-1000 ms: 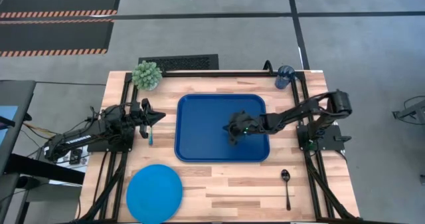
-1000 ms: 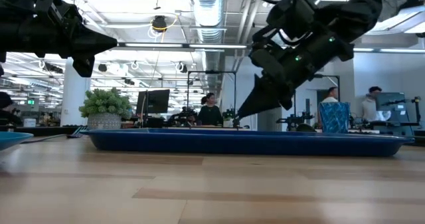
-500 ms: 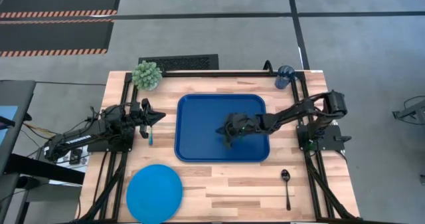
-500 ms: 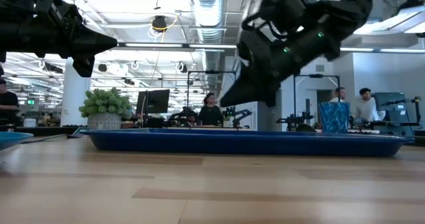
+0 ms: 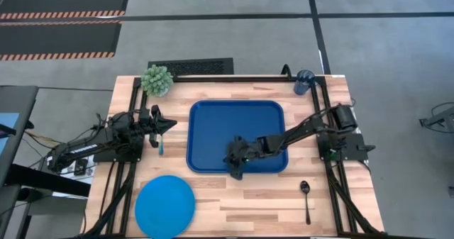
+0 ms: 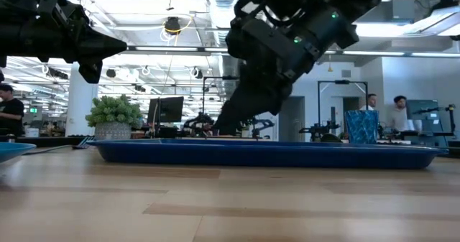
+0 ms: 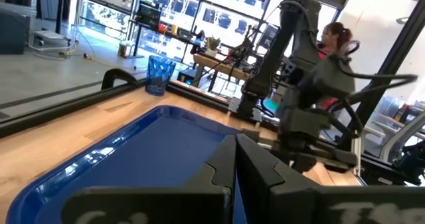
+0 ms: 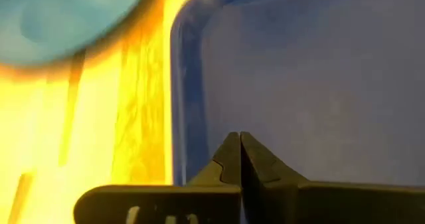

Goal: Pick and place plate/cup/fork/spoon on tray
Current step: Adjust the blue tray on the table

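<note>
High view: the right gripper (image 5: pixel 234 169) (fingers pressed together, empty) hangs over the large dark-blue rectangular plastic tray's (image 5: pixel 213 125) lower edge; the round light-blue plate (image 5: pixel 164 206) lies lower left; the left gripper (image 5: pixel 169 125) is closed.

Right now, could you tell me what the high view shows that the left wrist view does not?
Only the high view shows the plate, the spoon, the fork and the potted plant. Only the left wrist view shows a person in the room behind the table. Both show the tray, the cup, the shut left gripper and the right gripper.
</note>
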